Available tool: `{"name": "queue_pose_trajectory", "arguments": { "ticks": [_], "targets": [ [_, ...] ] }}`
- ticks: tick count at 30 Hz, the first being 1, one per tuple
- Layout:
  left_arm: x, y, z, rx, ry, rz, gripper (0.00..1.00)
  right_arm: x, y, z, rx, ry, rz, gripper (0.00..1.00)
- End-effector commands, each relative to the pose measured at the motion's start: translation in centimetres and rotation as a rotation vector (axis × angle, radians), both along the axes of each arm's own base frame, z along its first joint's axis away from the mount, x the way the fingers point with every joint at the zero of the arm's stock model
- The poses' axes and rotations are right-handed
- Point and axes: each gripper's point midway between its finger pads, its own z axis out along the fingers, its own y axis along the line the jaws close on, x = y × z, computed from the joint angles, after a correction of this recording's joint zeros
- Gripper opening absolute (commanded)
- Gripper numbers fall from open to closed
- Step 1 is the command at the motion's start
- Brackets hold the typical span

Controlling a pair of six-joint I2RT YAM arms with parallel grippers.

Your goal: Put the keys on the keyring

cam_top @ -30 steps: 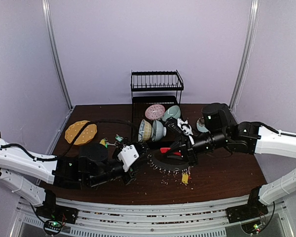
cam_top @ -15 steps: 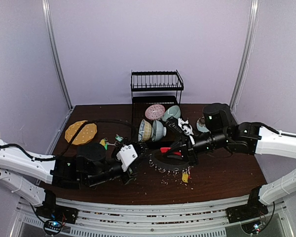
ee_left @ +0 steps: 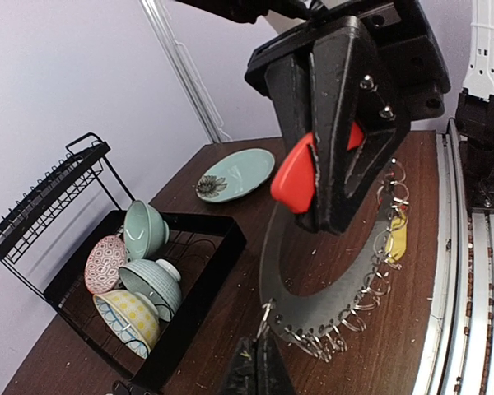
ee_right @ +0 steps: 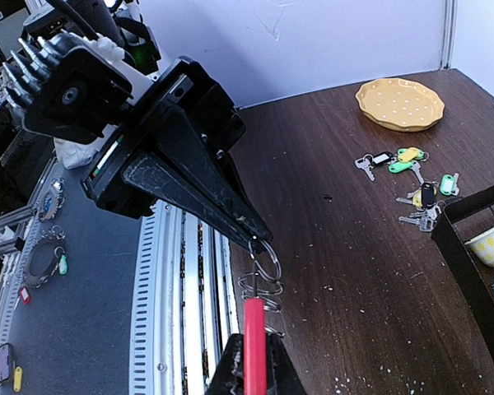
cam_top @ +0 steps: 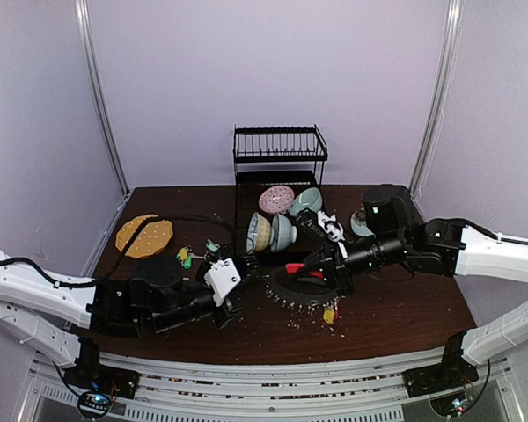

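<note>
Right gripper clamps the keyring by its red sleeve; left gripper pinches shut on a small split ring, loose keys lying on the worktop.

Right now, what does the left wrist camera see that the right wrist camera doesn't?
Only the left wrist view shows the teal plate and the pink bowl. Only the right wrist view shows the yellow plate and the loose keys on the table. Both show the keyring, with the right gripper clamped on its red sleeve and the left gripper pinching one small ring.
</note>
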Motion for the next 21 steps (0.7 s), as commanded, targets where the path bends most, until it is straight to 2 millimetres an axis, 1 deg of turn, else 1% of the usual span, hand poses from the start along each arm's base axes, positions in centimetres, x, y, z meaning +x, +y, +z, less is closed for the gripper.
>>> {"name": "queue_pose_trajectory", "arguments": {
  "ticks": [1,6,12,15,19,20,21],
  "targets": [
    [-1.1,-0.1,2.6,-0.098,-0.042,-0.07,0.0,-1.0,0.0,-0.1,0.027,0.021,0.041,0.0],
    [-2.1,-0.2,2.1,-0.097,-0.082,-0.136,0.0,-1.6,0.2,-0.9,0.01,0.052,0.078,0.0],
    [-2.3,0.0,1.6,-0.074,-0.103,-0.153,0.0,-1.8,0.0,-0.7,0.015,0.055,0.081,0.0],
    [-1.9,-0.1,1.2,-0.071,-0.101,-0.131,0.0,-1.9,0.2,-0.8,0.014,0.062,0.09,0.0],
    [-0.5,-0.1,0.6,-0.061,-0.094,-0.042,0.0,-1.9,0.4,-0.8,0.014,0.063,0.103,0.0],
    [-0.3,-0.2,0.5,-0.059,-0.088,-0.036,0.05,-2.0,0.4,-0.8,0.012,0.063,0.107,0.0],
    [-0.4,-0.3,0.5,-0.062,-0.085,-0.042,0.07,-2.0,0.4,-0.8,0.008,0.064,0.109,0.0]
  ]
}}
